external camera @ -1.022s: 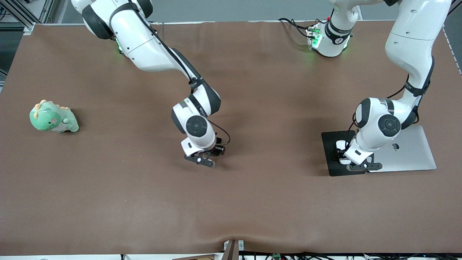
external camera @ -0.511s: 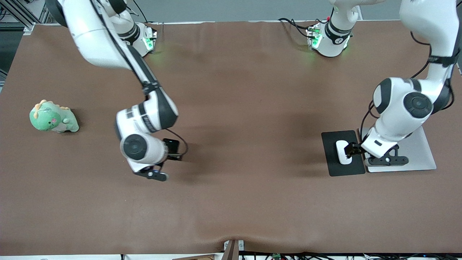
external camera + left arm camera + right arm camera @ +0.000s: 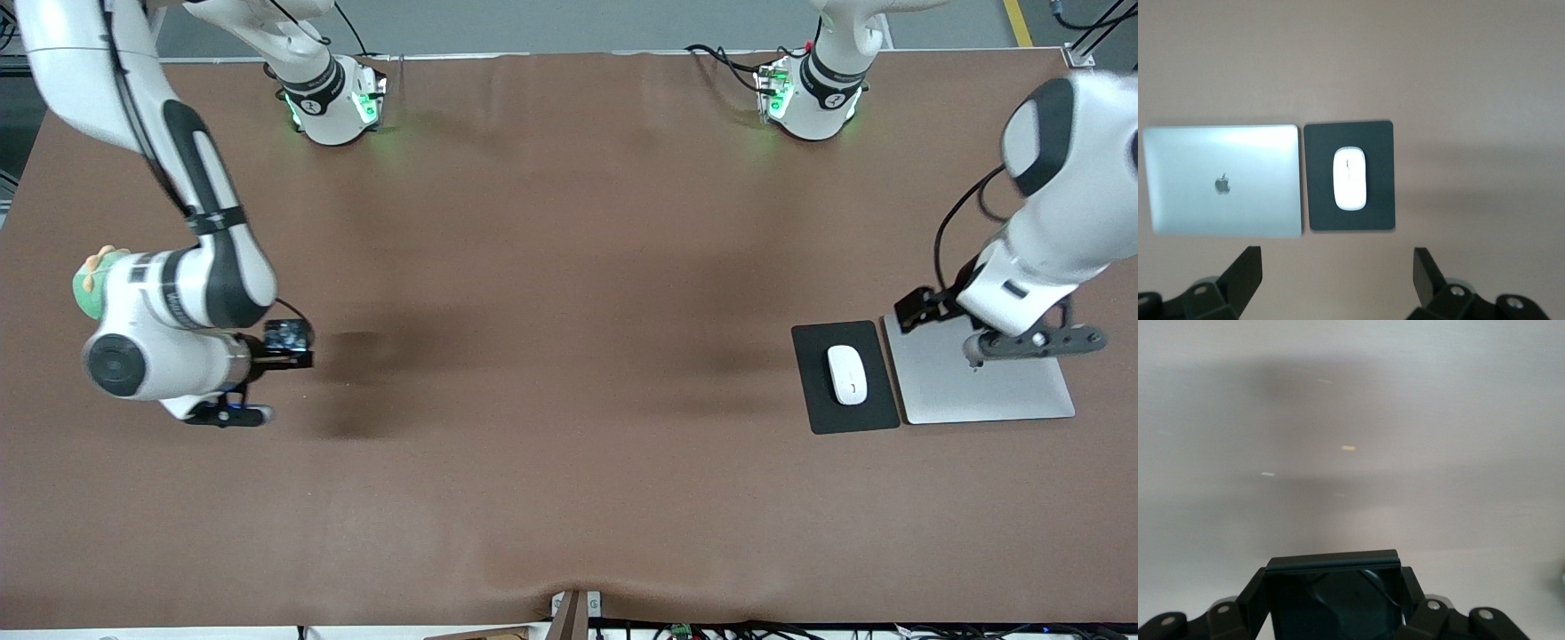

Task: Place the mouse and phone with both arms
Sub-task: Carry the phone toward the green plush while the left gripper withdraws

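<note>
Both arms have swung outward: right gripper holds the phone; left gripper gapes wide above the laptop, the mouse lying on its pad.

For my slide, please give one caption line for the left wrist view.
White mouse on dark mouse pad beside closed silver laptop, open left tool above.

The mouse, white, glossy and oval with a thin grey line down its middle, lies flat in the middle of a dark pad toward the left arm's end of the table. The phone, black, glossy and rectangular, is clamped in the right gripper above the table, near a green toy.
</note>
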Controlling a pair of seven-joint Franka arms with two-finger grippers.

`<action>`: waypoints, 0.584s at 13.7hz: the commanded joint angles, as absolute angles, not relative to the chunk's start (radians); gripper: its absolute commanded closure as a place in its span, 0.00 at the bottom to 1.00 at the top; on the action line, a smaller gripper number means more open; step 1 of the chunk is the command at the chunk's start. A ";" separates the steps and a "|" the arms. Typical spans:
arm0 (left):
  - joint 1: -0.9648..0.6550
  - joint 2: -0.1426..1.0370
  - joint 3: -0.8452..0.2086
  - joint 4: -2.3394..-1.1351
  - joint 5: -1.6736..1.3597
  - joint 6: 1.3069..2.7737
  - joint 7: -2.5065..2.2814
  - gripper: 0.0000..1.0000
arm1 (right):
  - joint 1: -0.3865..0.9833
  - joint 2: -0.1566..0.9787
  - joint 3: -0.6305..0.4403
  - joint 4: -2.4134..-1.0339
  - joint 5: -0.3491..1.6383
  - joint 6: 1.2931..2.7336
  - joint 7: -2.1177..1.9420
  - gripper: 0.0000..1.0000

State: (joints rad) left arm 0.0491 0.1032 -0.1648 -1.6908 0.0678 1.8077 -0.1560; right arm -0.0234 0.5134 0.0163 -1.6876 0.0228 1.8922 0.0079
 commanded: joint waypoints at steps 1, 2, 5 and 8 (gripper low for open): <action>0.054 0.077 -0.172 -1.586 0.041 1.646 -0.112 0.00 | -0.110 0.479 0.040 -1.747 0.005 1.908 -0.083 0.91; 0.054 0.058 -0.172 -1.571 0.041 1.611 -0.092 0.00 | -0.129 0.479 0.038 -1.761 -0.015 1.913 -0.086 0.91; 0.052 0.003 -0.170 -1.574 0.035 1.536 -0.081 0.00 | -0.162 0.477 0.040 -1.819 -0.092 2.015 -0.086 0.90; 0.049 -0.058 -0.186 -1.606 0.025 1.514 -0.083 0.00 | -0.187 0.477 0.038 -1.884 -0.098 2.106 -0.087 0.88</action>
State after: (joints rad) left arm 0.0486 -0.0027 -0.1768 -1.5758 0.0423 1.5304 -0.1007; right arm -0.1516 0.5121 0.0169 -1.8225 -0.0665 2.0668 -0.0879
